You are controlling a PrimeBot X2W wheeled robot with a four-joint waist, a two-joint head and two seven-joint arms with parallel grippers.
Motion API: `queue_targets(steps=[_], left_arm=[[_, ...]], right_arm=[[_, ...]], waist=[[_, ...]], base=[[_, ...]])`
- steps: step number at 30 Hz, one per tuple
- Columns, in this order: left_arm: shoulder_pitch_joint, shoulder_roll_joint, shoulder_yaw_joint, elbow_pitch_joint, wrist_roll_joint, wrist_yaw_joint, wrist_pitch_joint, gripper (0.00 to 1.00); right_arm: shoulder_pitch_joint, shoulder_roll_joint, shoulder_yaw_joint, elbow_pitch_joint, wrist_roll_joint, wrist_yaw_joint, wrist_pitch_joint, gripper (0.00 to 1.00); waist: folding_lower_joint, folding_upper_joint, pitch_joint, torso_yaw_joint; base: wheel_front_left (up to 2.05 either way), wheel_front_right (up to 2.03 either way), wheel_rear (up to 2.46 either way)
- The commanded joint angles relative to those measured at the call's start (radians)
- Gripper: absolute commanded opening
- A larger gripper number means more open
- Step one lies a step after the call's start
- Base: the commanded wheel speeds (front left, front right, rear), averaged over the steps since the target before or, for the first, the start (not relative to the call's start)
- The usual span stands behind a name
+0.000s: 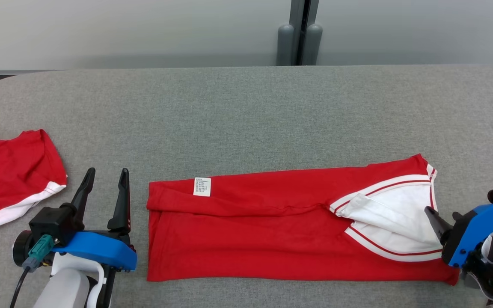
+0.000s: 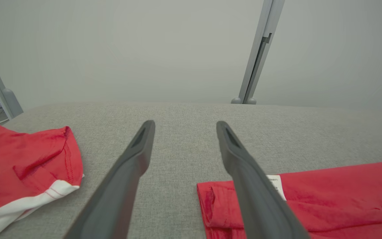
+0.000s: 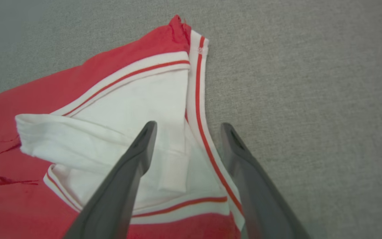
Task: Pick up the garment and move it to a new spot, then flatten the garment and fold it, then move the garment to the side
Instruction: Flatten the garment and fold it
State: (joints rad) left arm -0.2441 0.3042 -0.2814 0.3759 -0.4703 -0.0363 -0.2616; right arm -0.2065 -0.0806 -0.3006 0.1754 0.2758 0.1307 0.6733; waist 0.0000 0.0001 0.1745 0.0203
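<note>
Table (image 1: 246, 107), grey fabric, pale wall (image 1: 144, 30) behind, red garment (image 1: 272, 239) folded; left end effector (image 1: 107, 172), right end effector (image 3: 186, 127), both spread

Head camera looks down; closer wrist cameras share the garment (image 1: 250, 231).

Two red garments (image 1: 250, 239) (image 1: 7, 171), two grippers (image 1: 106, 173) (image 3: 188, 125), one grey table (image 1: 246, 111).

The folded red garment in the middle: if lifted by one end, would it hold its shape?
Probably not: the folded red garment lies in soft creased layers, so it would likely droop and unfold. Its loose white flap would probably dangle.
</note>
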Motion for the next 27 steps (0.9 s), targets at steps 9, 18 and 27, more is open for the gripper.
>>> queue_targets(steps=[9,18,27], left_arm=[[-0.036,-0.009,-0.018,-0.01,0.005,0.004,0.002,1.0],[-0.036,-0.003,-0.016,0.004,-0.005,-0.003,0.0,1.0],[-0.014,-0.002,-0.011,0.006,-0.011,0.003,-0.002,1.0]], right_arm=[[-0.12,-0.036,0.006,0.193,-0.021,0.0,0.049,1.0],[-0.096,-0.051,0.075,0.206,0.067,0.0,0.057,0.0],[-0.057,-0.149,0.025,0.104,0.096,0.0,0.009,0.0]], waist=[[0.0,-0.0001,0.027,0.035],[0.0,-0.0001,0.023,0.026],[0.0,-0.0001,-0.002,-0.004]], base=[[0.0,0.0,0.0],[0.0,0.0,0.0],[0.0,0.0,0.0]])
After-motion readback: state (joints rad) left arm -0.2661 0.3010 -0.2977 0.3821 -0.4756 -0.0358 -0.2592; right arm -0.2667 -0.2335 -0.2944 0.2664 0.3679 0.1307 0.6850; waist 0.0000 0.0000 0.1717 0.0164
